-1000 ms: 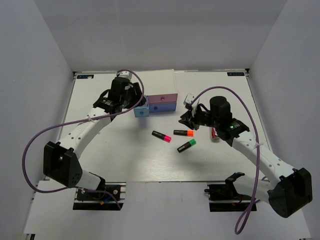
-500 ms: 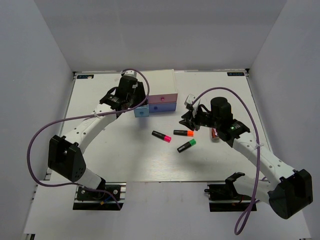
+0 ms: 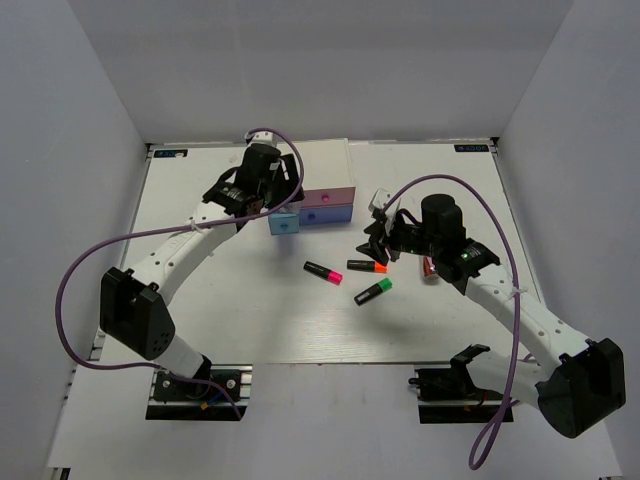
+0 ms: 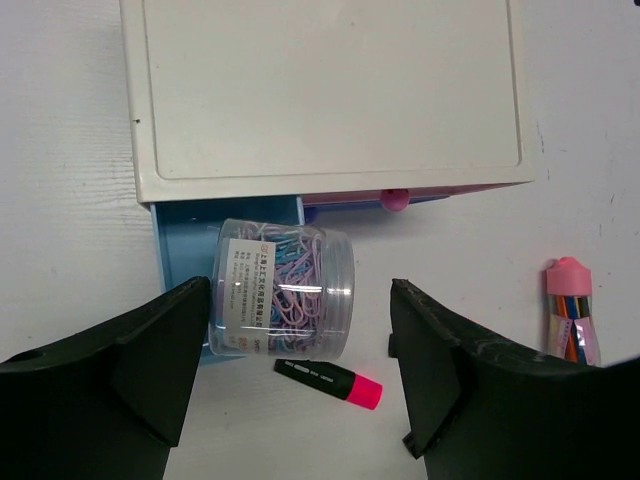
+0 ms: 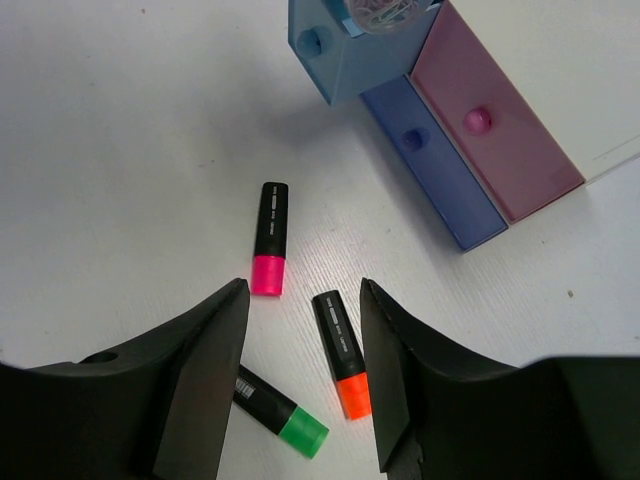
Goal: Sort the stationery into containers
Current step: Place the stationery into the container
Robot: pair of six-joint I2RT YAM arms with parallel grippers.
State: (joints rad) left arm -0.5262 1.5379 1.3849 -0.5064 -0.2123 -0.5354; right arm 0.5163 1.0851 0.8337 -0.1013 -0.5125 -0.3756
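A clear jar of lilac and blue paper clips (image 4: pixel 285 290) lies on its side in the pulled-out light blue drawer (image 4: pixel 178 250) of the white chest (image 4: pixel 330 90). My left gripper (image 4: pixel 300 300) hangs open above the jar, with a gap to each finger. On the table lie the pink (image 3: pixel 323 272), orange (image 3: pixel 367 266) and green (image 3: pixel 373 292) highlighters. My right gripper (image 5: pixel 303 290) is part open well above the orange highlighter (image 5: pixel 342 352), which shows lengthwise between its fingers. The pink highlighter (image 5: pixel 268 240) lies beyond it and the green one (image 5: pixel 282 422) nearer. A clear tube of coloured pencils with a pink cap lies under the right arm.
The pink drawer (image 3: pixel 330 197) and the dark blue drawer (image 3: pixel 330 213) sit in the chest's front, to the right of the light blue one (image 3: pixel 283 225). White walls enclose the table on three sides. Purple cables loop over both arms.
My left gripper has opened and let go of the clip jar over the light blue drawer. My right gripper has opened wider above the orange highlighter.
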